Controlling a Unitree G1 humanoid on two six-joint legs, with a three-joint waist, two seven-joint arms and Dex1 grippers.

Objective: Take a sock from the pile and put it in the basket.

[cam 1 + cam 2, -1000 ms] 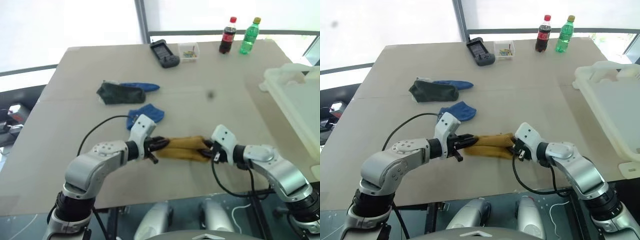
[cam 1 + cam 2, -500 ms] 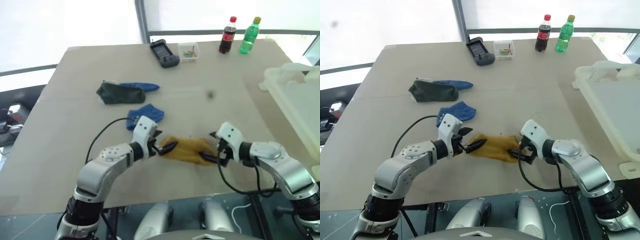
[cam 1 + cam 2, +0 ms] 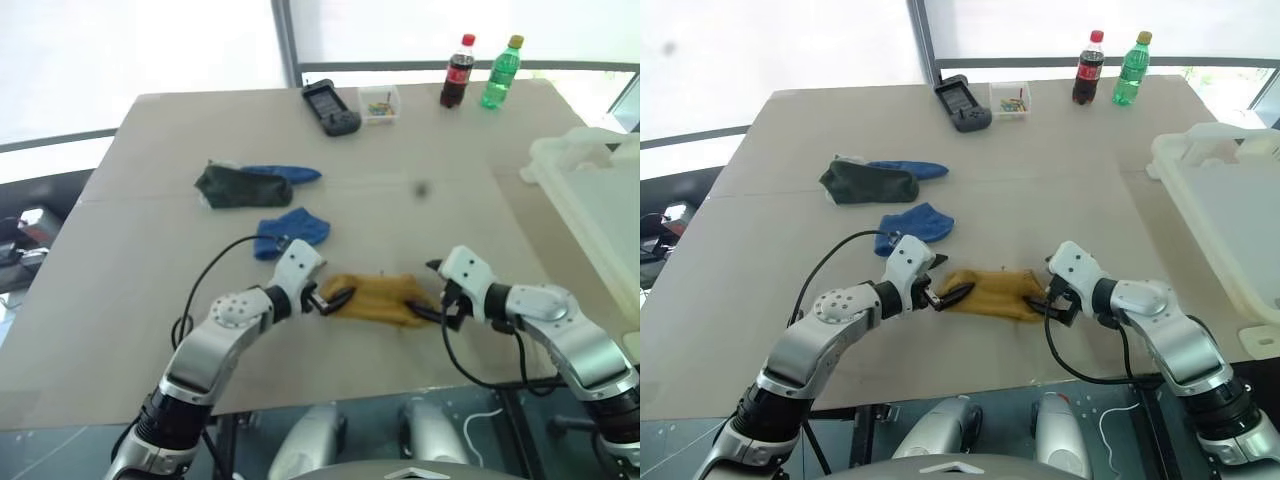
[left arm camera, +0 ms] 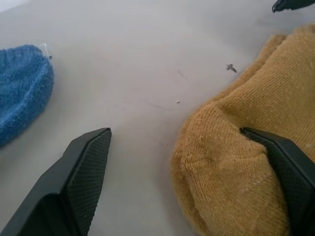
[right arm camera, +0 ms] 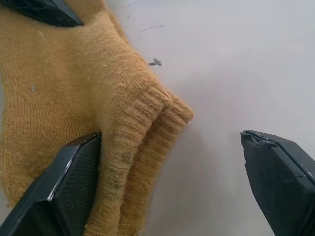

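A mustard yellow sock (image 3: pixel 378 297) lies bunched on the table between my two grippers. My left gripper (image 3: pixel 330 298) is open at the sock's left end, and in the left wrist view one finger (image 4: pixel 288 172) rests against the knit. At the sock's right end my right gripper (image 3: pixel 428 292) is open too, one finger (image 5: pixel 66 189) against the cuff. The rest of the pile lies farther back on the left: a dark green sock (image 3: pixel 238 187) beside a blue one (image 3: pixel 297 175), and another blue sock (image 3: pixel 290 230) nearer. The whitish basket (image 3: pixel 590 190) stands at the right edge.
At the table's far side stand a cola bottle (image 3: pixel 458 71) and a green bottle (image 3: pixel 501 73), with a small clear box (image 3: pixel 379 103) and a black device (image 3: pixel 330 107) to their left. The table's front edge runs just below my arms.
Both grippers have opened and let go of the mustard sock, which was stretched between them. It now lies slack and bunched on the table. My left hand has sunk a little.
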